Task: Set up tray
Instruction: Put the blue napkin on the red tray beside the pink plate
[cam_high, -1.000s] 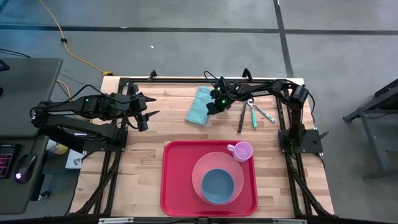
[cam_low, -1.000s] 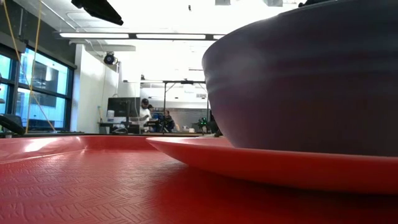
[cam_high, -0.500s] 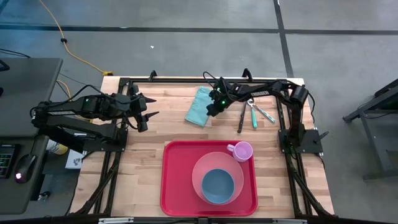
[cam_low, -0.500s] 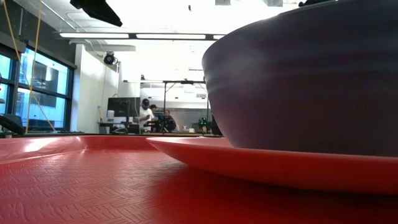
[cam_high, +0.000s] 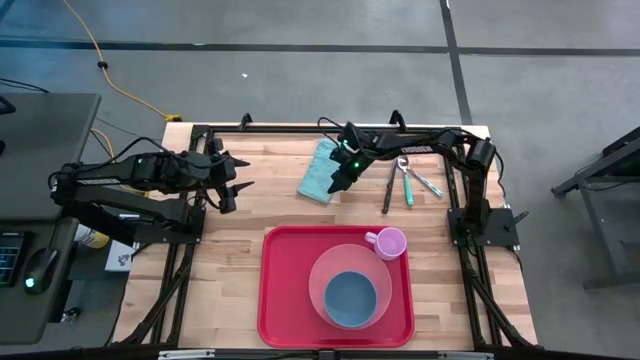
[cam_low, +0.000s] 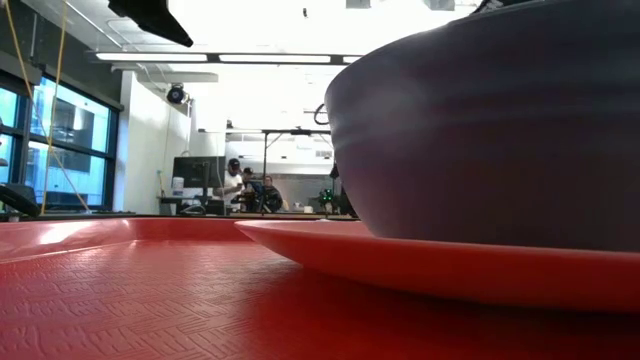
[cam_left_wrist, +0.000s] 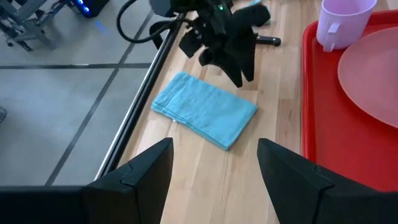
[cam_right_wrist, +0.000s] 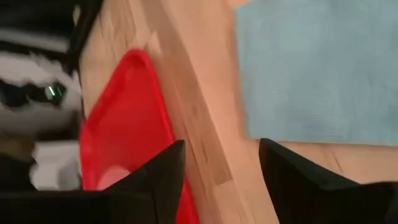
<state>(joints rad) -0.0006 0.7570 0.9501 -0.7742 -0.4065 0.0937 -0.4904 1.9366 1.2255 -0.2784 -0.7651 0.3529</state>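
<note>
You'll find no readable writing anywhere. Your tray (cam_high: 280, 300) sits at the counter's (cam_high: 230, 260) near edge, long axis running left to right. Your right claw (cam_high: 335, 182) hangs spread and empty over the blue cloth (cam_high: 320, 170); your left claw (cam_high: 233, 190) waits released, well apart.

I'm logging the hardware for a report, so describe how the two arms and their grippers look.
Both arms are dark, jointed and slender, mounted on black frames at the table's sides. The left gripper has two black, tapered fingers with angular, wedge-like tips. The right gripper is equally black, with a green indicator light glowing near its wrist and a dark cable looping behind it.
</note>
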